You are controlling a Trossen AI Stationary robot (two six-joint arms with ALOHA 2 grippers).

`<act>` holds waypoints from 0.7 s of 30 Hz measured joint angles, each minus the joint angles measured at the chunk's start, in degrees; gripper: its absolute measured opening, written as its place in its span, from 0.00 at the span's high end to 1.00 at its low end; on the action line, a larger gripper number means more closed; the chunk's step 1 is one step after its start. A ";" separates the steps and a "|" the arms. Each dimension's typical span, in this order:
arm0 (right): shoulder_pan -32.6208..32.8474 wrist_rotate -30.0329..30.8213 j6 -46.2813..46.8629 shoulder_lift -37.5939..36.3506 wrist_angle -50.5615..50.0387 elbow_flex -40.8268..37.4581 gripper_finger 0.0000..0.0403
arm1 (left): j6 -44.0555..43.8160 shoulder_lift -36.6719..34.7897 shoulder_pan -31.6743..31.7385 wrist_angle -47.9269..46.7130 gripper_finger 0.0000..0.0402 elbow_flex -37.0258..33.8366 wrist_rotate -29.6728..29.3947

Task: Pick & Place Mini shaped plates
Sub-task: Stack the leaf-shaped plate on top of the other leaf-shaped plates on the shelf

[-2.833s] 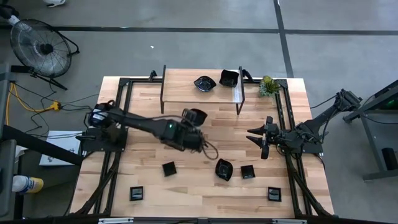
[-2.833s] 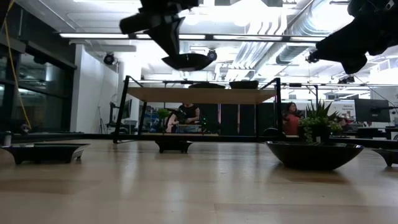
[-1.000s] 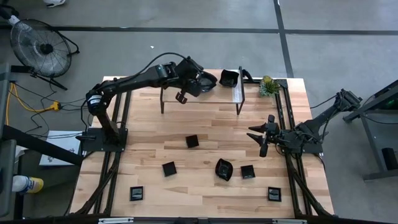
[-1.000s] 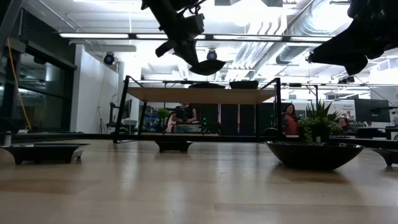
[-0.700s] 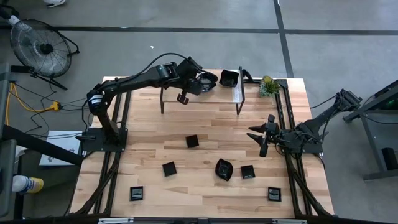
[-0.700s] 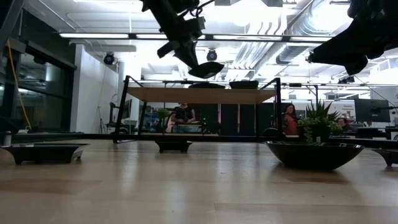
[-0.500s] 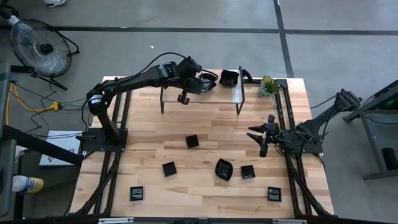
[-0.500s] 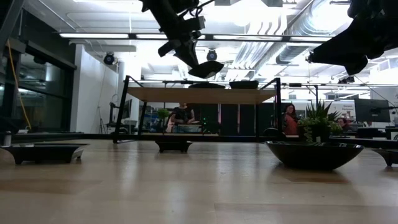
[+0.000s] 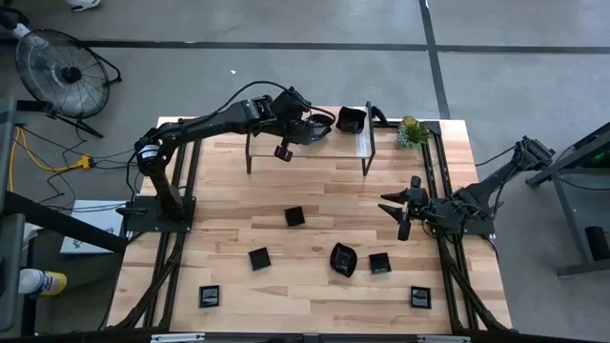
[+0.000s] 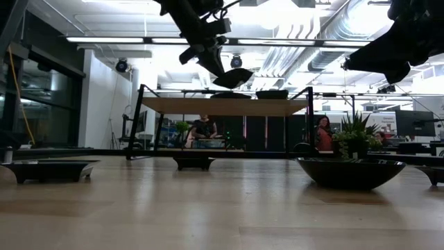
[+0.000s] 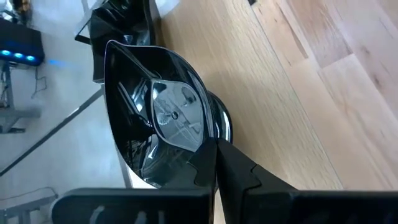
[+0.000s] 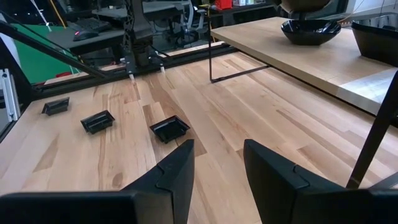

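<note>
We bring a plate over the raised shelf

Our left gripper (image 11: 214, 163) pinches the rim of a wavy-edged mini plate (image 11: 165, 112), which has travelled from above the table (image 9: 315, 186) to just over the shelf (image 9: 286, 138), above the left one of the two plates (image 9: 351, 119) already there. We judge release comes next. Our right gripper (image 12: 217, 165) waits half spread, empty, well apart.

Place: you're looking at a robotics lab in an open office.
Floor: bare concrete, a standing fan (image 9: 59, 69) beside the table (image 9: 229, 229).
Background: desks, monitors, seated people (image 10: 205, 129), exposed ceiling ducts (image 10: 326, 42).
</note>
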 joint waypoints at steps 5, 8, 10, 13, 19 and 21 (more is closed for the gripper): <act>0.00 0.02 0.00 0.00 0.00 0.00 0.67 | -0.10 0.00 0.00 0.02 1.00 0.00 0.04; 0.00 0.02 0.01 0.00 0.00 0.00 0.67 | -0.76 0.00 0.00 0.16 1.00 0.00 0.09; 0.00 0.02 0.02 0.00 0.00 0.00 0.67 | -1.26 0.00 0.00 0.44 1.00 0.00 0.09; 0.00 0.02 0.02 0.00 0.01 0.00 0.67 | -1.31 0.00 0.00 0.33 1.00 -0.02 0.10; 0.00 0.02 0.02 -0.01 0.02 0.00 0.67 | -1.30 -0.02 0.00 1.22 1.00 -0.96 0.13; 0.00 0.00 0.02 0.00 0.02 0.00 0.67 | -1.30 -0.02 0.00 1.02 1.00 -1.69 0.13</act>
